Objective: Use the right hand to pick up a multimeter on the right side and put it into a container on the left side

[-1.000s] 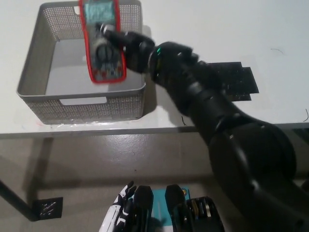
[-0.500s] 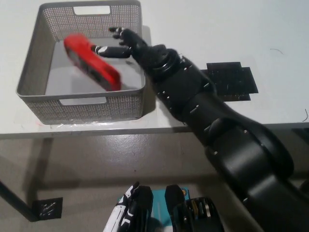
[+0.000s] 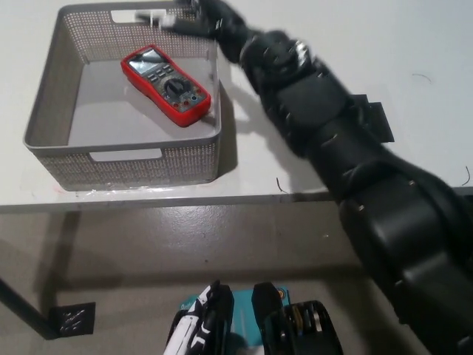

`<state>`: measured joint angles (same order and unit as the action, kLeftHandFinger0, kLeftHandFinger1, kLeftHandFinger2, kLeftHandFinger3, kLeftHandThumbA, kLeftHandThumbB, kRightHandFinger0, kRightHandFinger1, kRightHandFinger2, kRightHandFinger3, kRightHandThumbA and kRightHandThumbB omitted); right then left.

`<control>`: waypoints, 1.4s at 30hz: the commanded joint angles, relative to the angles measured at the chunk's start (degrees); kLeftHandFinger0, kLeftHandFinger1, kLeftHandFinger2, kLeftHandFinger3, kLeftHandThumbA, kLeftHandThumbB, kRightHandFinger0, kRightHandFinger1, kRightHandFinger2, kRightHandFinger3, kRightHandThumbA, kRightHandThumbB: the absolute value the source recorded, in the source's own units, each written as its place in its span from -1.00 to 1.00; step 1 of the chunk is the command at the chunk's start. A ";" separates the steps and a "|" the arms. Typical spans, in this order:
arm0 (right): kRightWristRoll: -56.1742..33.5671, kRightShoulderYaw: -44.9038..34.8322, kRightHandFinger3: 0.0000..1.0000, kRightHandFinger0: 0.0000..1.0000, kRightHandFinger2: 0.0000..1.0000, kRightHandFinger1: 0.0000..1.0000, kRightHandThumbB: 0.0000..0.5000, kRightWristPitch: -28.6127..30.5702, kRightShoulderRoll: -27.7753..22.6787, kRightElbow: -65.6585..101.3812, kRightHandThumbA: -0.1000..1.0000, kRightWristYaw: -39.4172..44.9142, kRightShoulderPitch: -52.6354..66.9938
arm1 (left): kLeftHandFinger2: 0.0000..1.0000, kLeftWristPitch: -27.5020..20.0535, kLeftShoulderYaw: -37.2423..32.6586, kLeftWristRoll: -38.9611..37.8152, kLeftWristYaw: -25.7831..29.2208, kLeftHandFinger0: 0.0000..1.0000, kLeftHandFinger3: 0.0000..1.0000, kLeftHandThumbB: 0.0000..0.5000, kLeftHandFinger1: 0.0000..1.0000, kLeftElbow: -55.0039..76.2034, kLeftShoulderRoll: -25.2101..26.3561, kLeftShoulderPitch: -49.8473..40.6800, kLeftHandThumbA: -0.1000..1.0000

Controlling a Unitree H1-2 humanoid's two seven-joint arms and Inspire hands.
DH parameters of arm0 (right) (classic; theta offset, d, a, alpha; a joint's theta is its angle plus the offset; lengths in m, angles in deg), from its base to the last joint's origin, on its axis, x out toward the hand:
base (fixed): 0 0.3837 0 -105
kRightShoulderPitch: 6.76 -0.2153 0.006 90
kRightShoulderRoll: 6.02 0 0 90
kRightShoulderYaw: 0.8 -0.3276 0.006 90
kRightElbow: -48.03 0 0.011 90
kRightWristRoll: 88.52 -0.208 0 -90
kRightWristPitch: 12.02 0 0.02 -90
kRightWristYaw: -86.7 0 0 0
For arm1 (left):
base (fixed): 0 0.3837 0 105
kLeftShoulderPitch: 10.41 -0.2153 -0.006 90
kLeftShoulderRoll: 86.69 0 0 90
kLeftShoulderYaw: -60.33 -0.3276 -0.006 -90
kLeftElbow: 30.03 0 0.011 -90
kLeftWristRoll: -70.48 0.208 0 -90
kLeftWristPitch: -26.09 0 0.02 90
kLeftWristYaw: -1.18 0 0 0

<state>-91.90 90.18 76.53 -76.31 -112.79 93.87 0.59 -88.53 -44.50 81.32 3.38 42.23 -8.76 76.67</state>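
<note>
The multimeter (image 3: 165, 86) lies face-up in the container (image 3: 126, 159) at the desk's (image 3: 310, 44) front-left edge. The right hand (image 3: 194, 16), blurred above the far rim, holds nothing, fingers spread. The left hand (image 3: 194, 329) is cut off below; its state is unclear.

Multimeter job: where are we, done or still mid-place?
Effectively done: the multimeter lies face up on the floor of the mesh container, with nothing touching it. In hand: nothing; the right hand is above the container's far rim, blurred, holding nothing. The left hand rests low. Left: only pulling the right arm clear.
</note>
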 commanded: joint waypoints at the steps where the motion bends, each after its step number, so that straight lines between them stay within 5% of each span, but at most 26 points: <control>1: -8.61 -6.77 1.00 1.00 1.00 1.00 0.74 0.38 -3.17 14.26 0.84 5.46 -1.55 | 1.00 -2.31 -0.13 -0.21 0.69 1.00 1.00 0.92 1.00 1.15 0.19 -0.07 1.00; 4: -12.26 -10.09 1.00 1.00 1.00 1.00 0.69 -5.09 -3.68 29.16 0.74 5.31 3.55 | 1.00 -2.31 -0.03 -0.31 0.64 1.00 1.00 0.88 1.00 1.46 0.16 -0.46 1.00; 9: -10.67 -8.35 1.00 1.00 1.00 1.00 0.47 -8.01 -8.16 52.80 0.83 6.52 13.44 | 1.00 -2.31 0.99 -0.76 1.30 1.00 1.00 0.85 1.00 0.57 0.37 -0.03 1.00; 13: -8.82 -7.38 1.00 1.00 1.00 1.00 0.60 -11.48 -11.64 69.14 0.89 6.47 21.75 | 1.00 -2.31 1.29 -0.52 1.57 1.00 1.00 0.87 1.00 0.21 0.44 -1.27 1.00; 23: -10.20 -8.34 1.00 1.00 1.00 1.00 0.48 -9.40 -19.76 98.18 0.80 8.87 46.19 | 1.00 -2.31 2.48 -1.97 2.33 1.00 1.00 0.70 1.00 -0.95 0.17 0.39 1.00; 31: -6.48 -5.70 1.00 1.00 1.00 1.00 0.17 -2.73 -18.20 101.76 0.91 7.39 63.39 | 1.00 -2.31 4.15 -0.89 2.79 1.00 1.00 0.80 1.00 -0.73 -0.99 3.53 1.00; 42: -1.96 -0.89 1.00 1.00 1.00 1.00 0.42 3.23 -16.31 94.61 1.00 7.21 78.08 | 1.00 -2.31 5.09 -0.32 2.20 1.00 1.00 0.76 1.00 -0.64 -0.80 4.90 1.00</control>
<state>-95.31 86.27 71.08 -90.07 -29.83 97.12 72.54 -88.05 -41.24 81.12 3.43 40.15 -8.85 78.67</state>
